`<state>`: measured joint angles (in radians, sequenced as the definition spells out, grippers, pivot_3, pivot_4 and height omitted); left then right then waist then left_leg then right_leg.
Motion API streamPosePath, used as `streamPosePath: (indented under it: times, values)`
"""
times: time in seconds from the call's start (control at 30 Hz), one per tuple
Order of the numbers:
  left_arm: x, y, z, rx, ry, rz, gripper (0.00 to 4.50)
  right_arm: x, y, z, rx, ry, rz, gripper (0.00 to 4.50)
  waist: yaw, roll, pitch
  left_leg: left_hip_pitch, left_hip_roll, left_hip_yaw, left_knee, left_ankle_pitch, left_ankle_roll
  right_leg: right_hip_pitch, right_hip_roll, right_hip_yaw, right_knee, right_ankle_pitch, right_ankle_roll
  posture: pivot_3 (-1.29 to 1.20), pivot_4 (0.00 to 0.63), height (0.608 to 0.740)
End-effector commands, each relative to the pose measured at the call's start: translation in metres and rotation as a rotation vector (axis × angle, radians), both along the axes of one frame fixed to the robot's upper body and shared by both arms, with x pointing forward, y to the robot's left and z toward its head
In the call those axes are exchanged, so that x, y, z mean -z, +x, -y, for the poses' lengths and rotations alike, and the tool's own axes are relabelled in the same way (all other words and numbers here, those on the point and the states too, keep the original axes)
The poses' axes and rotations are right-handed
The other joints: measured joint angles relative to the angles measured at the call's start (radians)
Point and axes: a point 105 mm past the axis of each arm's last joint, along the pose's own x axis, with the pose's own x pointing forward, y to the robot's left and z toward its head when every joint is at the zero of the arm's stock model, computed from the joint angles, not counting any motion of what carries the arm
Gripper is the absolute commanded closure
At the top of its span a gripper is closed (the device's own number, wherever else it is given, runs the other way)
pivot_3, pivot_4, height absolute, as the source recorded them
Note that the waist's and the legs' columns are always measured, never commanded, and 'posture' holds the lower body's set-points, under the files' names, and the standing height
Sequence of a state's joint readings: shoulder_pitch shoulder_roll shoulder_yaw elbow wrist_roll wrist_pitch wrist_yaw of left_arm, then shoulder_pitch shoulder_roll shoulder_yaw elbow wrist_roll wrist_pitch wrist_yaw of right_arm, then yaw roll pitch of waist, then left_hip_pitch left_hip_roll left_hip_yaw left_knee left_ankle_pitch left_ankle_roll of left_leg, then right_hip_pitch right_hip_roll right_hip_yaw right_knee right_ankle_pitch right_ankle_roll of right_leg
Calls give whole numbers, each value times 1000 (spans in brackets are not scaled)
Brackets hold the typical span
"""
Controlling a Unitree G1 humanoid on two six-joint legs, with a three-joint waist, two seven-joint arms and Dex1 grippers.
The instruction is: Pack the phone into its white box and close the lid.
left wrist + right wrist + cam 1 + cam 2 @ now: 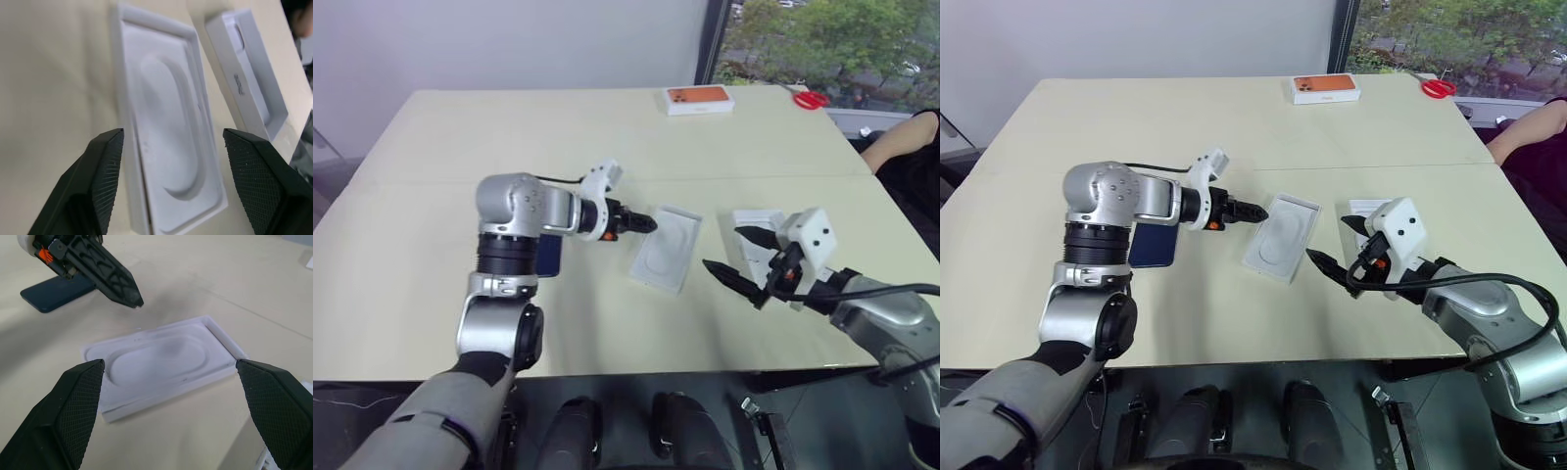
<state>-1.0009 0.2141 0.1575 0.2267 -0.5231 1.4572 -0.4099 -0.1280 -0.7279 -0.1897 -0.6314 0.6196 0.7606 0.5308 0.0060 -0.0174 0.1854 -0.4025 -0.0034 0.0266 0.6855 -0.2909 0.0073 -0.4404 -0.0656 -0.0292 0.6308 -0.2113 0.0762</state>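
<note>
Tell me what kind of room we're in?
Likely an office or meeting room: a big pale table, a window onto trees, and a person's arm resting at the far right edge.

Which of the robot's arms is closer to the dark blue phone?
The left. Its end effector hangs just beside the phone, toward the white insert. The right end effector is beyond that insert.
</note>
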Motion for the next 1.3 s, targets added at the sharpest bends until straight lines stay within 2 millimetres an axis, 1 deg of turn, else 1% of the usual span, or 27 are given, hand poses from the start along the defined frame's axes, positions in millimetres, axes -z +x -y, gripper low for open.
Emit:
streamPosePath:
  times: [0.03, 0.1, 0.13, 0.2, 0.3, 0.37, 0.43, 0.5, 0.57, 0.73, 0.9, 1.1, 1.3]
  values:
    - [-28, 5, -18, -23, -15, 322, 1012, -3, 7, -7, 6, -19, 19, 513, -2, 0, 0, 0, 0, 0, 0, 0, -1, 0, 0, 0, 0, 0, 0, 0, 150, 740]
    - [-29, 3, -28, -23, 21, 447, 1012, -2, 11, -12, 4, -25, 12, 1254, 1, 0, 0, 1, 0, 0, -1, 1, -2, 0, 0, 1, 0, 0, 0, 0, 150, 740]
    - [-27, 2, -33, -20, 48, 506, 1012, -2, 16, -14, 13, -25, 4, 1806, 5, 0, 0, 1, 0, 0, -1, 2, -3, 0, -1, 1, 0, 0, -1, 0, 150, 740]
    - [-19, -4, -41, 22, 70, 556, 1012, -1, 26, -18, 42, -26, -17, 2821, 6, 0, 0, 0, 0, 0, -1, 2, -3, 0, -1, 1, 0, 0, -1, 0, 150, 740]
    - [-3, -22, -53, 132, 82, 614, 1012, 3, 49, -28, 95, -32, -50, 4380, 5, 0, 0, 0, 0, 1, 0, 2, -3, 0, -1, 1, 0, 0, -1, 0, 150, 740]
    - [3, -32, -56, 203, 98, 649, 1012, 5, 62, -30, 149, -43, -69, 4452, 3, 1, 0, 0, 0, 1, 0, 2, -3, 0, -1, 1, -1, 0, -1, 0, 150, 740]
    - [14, -50, -57, 315, 124, 677, 1012, 11, 72, -37, 165, -103, -60, 4452, 6, 1, 0, -1, 0, 1, 0, 2, -3, -1, -1, 1, -1, 0, -1, 0, 150, 740]
    - [23, -65, -60, 399, 131, 669, 1012, 19, 85, -41, 197, -145, -97, 4452, 3, 1, 0, -2, 0, 1, 0, 2, -3, -2, -2, 1, -1, 0, -1, 0, 150, 740]
    - [27, -72, -64, 425, 123, 655, 1012, 24, 95, -41, 221, -159, -116, 4452, 7, 1, 0, -2, 0, 1, 0, 2, -3, -2, -2, 0, -1, 0, -2, 0, 150, 740]
    - [31, -80, -68, 456, 119, 642, 1012, 35, 107, -40, 258, -187, -155, 4452, 4, 1, 0, -3, -1, 1, 0, 1, -2, -2, -2, 0, -1, 0, -1, 0, 150, 740]
    - [32, -80, -69, 442, 122, 643, 1012, 45, 116, -40, 283, -200, -186, 4452, -3, 1, 0, -2, 0, 1, 0, 1, -2, -2, -1, 0, 0, 0, -1, 0, 150, 740]
    - [30, -80, -67, 430, 101, 647, 1012, 48, 129, -36, 346, -198, -173, 4452, -15, 1, 0, -2, 0, 1, 0, 1, -2, -2, 0, 0, 0, 0, -1, 0, 150, 740]
    - [30, -81, -66, 427, 95, 646, 1012, 47, 135, -37, 371, -192, -147, 4452, -18, 1, 0, -2, 0, 0, 0, 1, -2, -2, 0, 0, 0, 0, -1, 0, 150, 740]
